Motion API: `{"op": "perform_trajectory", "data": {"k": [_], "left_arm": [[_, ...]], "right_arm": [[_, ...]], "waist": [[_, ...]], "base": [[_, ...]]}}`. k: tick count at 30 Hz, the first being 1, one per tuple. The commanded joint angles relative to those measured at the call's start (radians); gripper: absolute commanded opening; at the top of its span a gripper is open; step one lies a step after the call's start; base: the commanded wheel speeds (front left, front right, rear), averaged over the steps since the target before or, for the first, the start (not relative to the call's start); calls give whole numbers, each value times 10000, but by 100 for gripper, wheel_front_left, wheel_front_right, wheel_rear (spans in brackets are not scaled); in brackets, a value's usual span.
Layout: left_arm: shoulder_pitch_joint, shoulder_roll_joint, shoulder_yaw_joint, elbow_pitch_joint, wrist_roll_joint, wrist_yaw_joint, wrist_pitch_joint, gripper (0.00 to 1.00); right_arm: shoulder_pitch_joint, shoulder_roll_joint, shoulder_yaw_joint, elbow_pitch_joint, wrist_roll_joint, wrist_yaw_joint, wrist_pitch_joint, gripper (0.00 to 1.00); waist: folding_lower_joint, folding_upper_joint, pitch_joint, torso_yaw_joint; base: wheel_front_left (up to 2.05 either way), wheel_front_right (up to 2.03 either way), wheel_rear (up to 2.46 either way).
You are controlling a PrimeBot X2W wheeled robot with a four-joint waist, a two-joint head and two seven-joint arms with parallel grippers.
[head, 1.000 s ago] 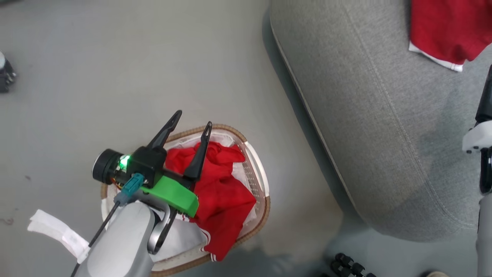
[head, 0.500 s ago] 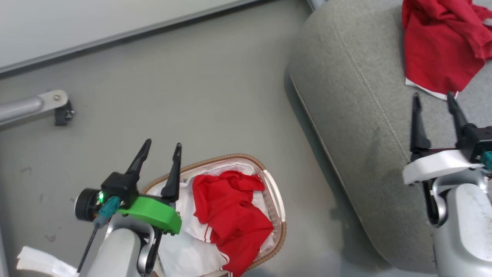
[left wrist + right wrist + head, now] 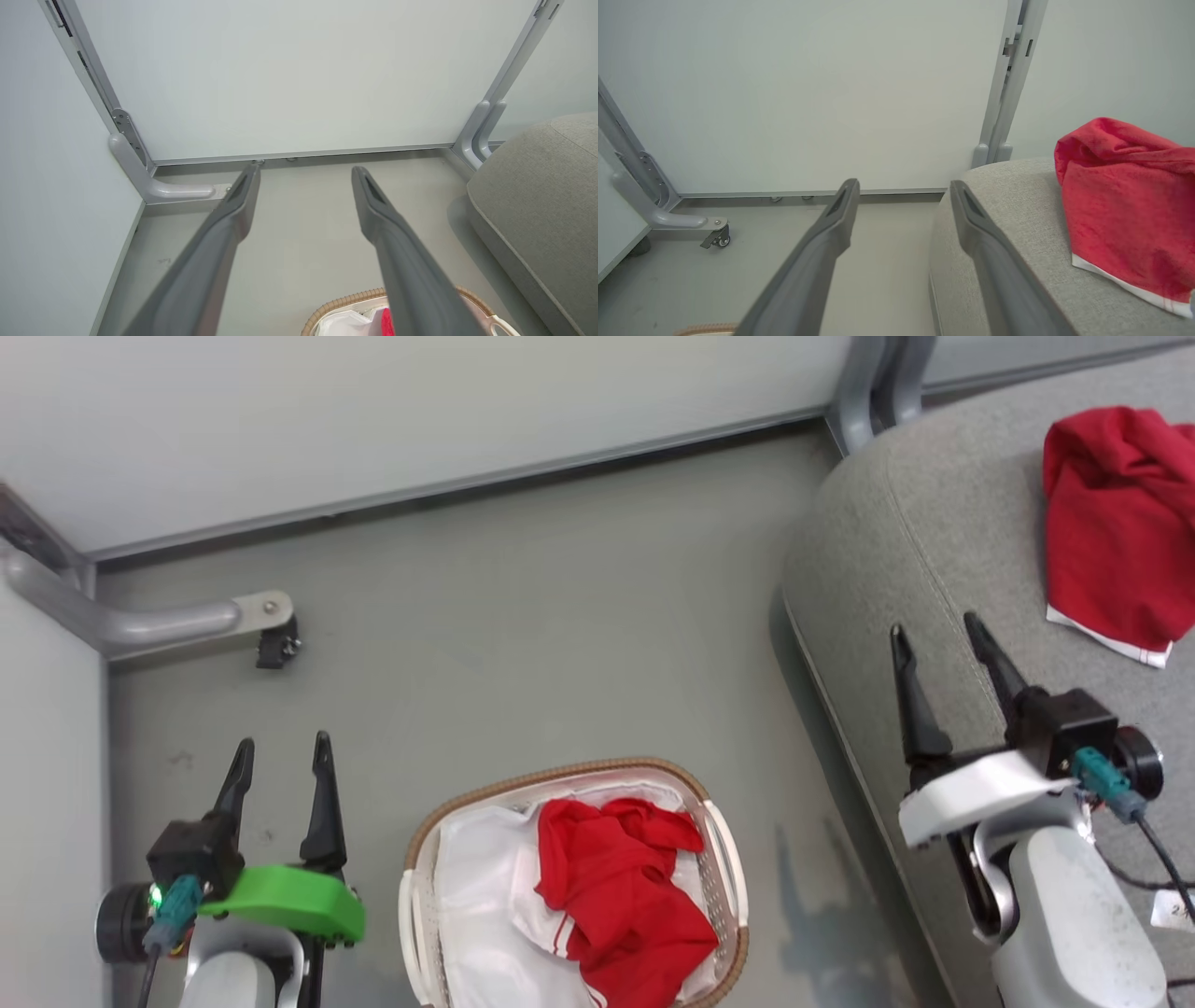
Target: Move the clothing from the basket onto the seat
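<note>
Hanging over the floor (image 3: pixel 560 616), the left claw (image 3: pixel 284 741) has its two dark fingers spread with nothing between them. It sits just to the left of the basket (image 3: pixel 560 768), apart from it. The basket stands on the floor between the two arms, near the seat (image 3: pixel 934 541) but not touching it. Inside it a crumpled red garment (image 3: pixel 621 896) with a white stripe lies in the right half, on top of white cloth (image 3: pixel 485 896) that covers the left half and reaches the rim.

The right claw (image 3: pixel 934 623) is spread too and holds nothing. It is above the seat's rounded left edge, fingers pointing toward the wall (image 3: pixel 373 411). Farther right on the seat lies a second red garment (image 3: pixel 1111 523), bunched, with a white hem along its near edge, apart from the right claw. In the right wrist view this garment rests on the cushion to the right of the fingers.

A grey metal leg (image 3: pixel 177 621) with a small black caster stands on the floor by the wall, beyond the left claw. In the left wrist view the basket's brown rim shows at the bottom edge, under the right-hand finger.
</note>
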Motion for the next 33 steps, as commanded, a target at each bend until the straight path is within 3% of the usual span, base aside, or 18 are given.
{"op": "perform_trajectory", "data": {"k": [1, 19, 26, 33], "left_arm": [[292, -51, 123, -26, 75, -36, 9, 100], [2172, -259, 212, -241, 39, -60, 9, 100], [1991, -262, -200, -247, -177, -56, 9, 100], [1050, -261, -1233, 3, -465, -57, 9, 100]], "right_arm": [[327, -48, 27, 53, 72, -14, -48, 100], [2035, -36, 346, 426, 505, -14, -48, 100], [1786, -35, 380, 339, 533, -12, -48, 100], [1066, -33, 540, 2, 890, -12, -48, 100]], "waist": [[0, 0, -548, 377], [0, 0, -1894, 391], [0, 0, -1568, 264], [0, 0, -475, -149]], "base": [[0, 0, 0], [0, 0, 0], [0, 0, 0], [0, 0, 0]]}}
